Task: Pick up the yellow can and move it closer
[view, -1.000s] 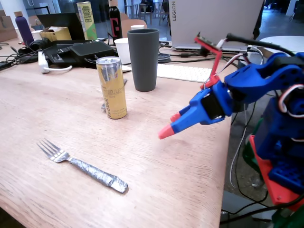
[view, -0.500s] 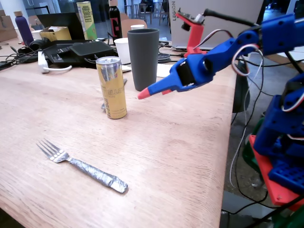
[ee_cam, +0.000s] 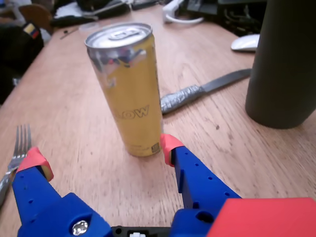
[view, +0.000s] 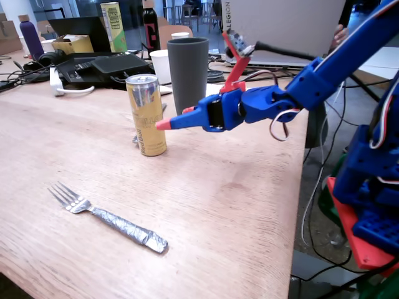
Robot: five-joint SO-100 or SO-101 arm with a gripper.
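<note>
Yellow can (ee_cam: 129,89) upright, top sealed, just ahead of wide-spread jaws, dark grey cup (view: 187,77) behind

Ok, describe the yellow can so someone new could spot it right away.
On the wooden table, look just left of the tall dark grey cup in the fixed view. The yellow can stands there upright: slimmer, shorter, shiny gold with a silver top.

Light wood counter (view: 206,205) in an office, grey laptop lid (view: 280,28) at its far edge, dark floor (view: 361,31) and chairs (view: 190,9) beyond the lid.
</note>
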